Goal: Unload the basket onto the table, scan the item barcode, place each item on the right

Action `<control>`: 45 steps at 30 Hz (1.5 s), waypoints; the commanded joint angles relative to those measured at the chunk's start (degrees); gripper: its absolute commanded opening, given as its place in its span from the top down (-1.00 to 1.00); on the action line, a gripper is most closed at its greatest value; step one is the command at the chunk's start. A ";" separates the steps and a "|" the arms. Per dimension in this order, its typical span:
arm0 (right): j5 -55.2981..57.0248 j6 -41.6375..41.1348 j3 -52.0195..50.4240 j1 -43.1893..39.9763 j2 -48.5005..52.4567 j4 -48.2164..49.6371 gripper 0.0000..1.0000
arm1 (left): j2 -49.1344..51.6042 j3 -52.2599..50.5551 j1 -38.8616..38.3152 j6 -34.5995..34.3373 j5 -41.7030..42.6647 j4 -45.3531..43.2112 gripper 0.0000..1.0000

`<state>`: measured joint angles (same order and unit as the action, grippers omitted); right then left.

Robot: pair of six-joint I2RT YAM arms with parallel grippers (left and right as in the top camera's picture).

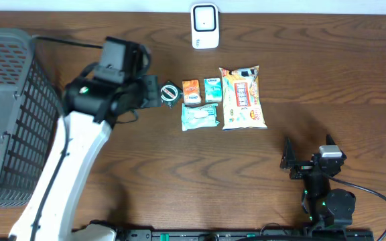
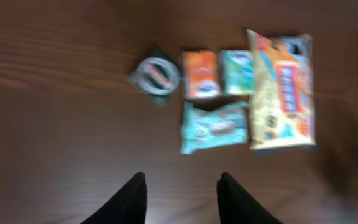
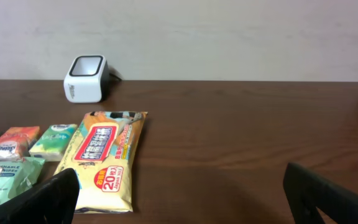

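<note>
Left arm (image 1: 66, 167): white link rising from the near-left edge of the table (image 1: 327, 73), black wrist bent toward the centre. Left gripper (image 1: 154, 92): held above the table left of centre, aimed rightward and down; jaws partly apart, nothing between.
Right arm (image 1: 330, 204): folded low at the near edge, right of centre. Right gripper (image 1: 307, 157): aimed toward the far edge, level with the table; jaws spread wide, empty.

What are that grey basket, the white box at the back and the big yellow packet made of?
Basket: likely moulded plastic, matte grey, with open lattice walls. White box: smooth hard plastic by the look, with a dark-rimmed window. Yellow packet: soft plastic film, it seems, with a slight sheen on its printed face.
</note>
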<state>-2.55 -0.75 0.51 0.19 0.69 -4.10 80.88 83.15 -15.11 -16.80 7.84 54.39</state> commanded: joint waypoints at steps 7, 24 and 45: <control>0.48 0.59 -0.20 0.24 -0.31 -0.17 -0.98 | -4.87 0.87 7.85 1.62 -27.89 7.32 0.20; 0.48 0.59 -0.20 0.24 -0.31 -0.17 -0.98 | -3.72 0.74 24.85 1.75 -29.55 8.98 0.19; 0.48 0.59 -0.20 0.24 -0.31 -0.17 -0.98 | -1.60 -0.76 31.67 -1.36 -29.53 8.85 0.09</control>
<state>-2.55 -0.78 0.51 0.19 0.69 -4.10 78.08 82.87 14.83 -16.49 -19.94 63.26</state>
